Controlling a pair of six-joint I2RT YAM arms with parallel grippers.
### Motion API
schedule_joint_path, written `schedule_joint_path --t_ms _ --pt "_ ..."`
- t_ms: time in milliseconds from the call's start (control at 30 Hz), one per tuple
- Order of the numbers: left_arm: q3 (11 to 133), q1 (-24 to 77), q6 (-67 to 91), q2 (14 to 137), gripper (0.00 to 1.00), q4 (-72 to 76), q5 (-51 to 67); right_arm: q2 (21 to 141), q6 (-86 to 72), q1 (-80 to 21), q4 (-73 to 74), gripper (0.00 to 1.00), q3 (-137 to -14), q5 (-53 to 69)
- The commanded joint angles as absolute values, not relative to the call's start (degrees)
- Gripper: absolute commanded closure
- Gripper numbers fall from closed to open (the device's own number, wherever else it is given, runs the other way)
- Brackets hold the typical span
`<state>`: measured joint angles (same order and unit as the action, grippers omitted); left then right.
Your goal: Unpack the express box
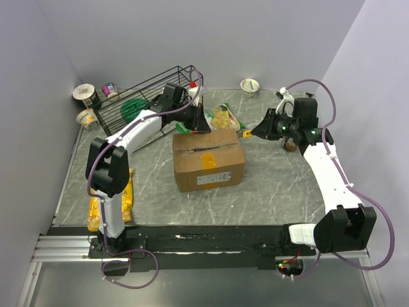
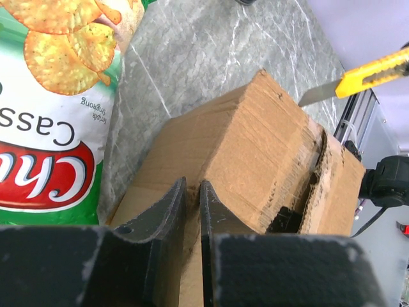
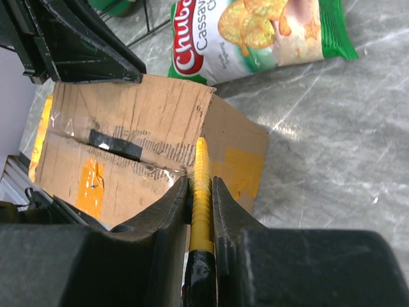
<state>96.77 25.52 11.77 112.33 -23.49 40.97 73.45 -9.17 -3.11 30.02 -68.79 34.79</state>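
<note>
The grey marble table carries everything, and the express box stands about in its middle, closed, with a strip of black tape along the top seam, an orange sticker on top and a white label on the side that faces the arm bases.

Behind the box to the left, a black wire basket lies tilted against the back wall. A yellow chip bag lies well left of the box, near the left arm's base. A green chip bag lies flat just behind the box.

The left gripper is at the middle of the far side of the box, down at its top edge. Its fingers leave only a thin slit, and I cannot tell if they pinch anything.

The right gripper is beside the far right corner of the box, closed tightly on a yellow utility knife. The blade is out, with its tip at that corner; if it touches, I cannot tell.

Three small cups stand far left of the box, beyond the basket, and one more cup behind the box by the back wall.
</note>
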Motion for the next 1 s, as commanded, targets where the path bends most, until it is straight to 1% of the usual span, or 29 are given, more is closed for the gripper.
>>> schedule_joint_path --t_ms 0,467,967 --pt "97.56 25.14 11.51 114.34 0.99 -25.14 32.87 69.79 -10.55 -3.43 38.32 1.0 -68.03 34.98" --pt "97.91 25.49 11.6 114.61 0.99 -25.14 31.64 66.1 -14.32 -3.43 40.25 1.0 -66.53 35.07" --pt "98.7 25.84 11.69 115.14 0.99 -24.87 30.85 62.58 -14.68 -3.25 47.02 1.0 -66.62 36.91"
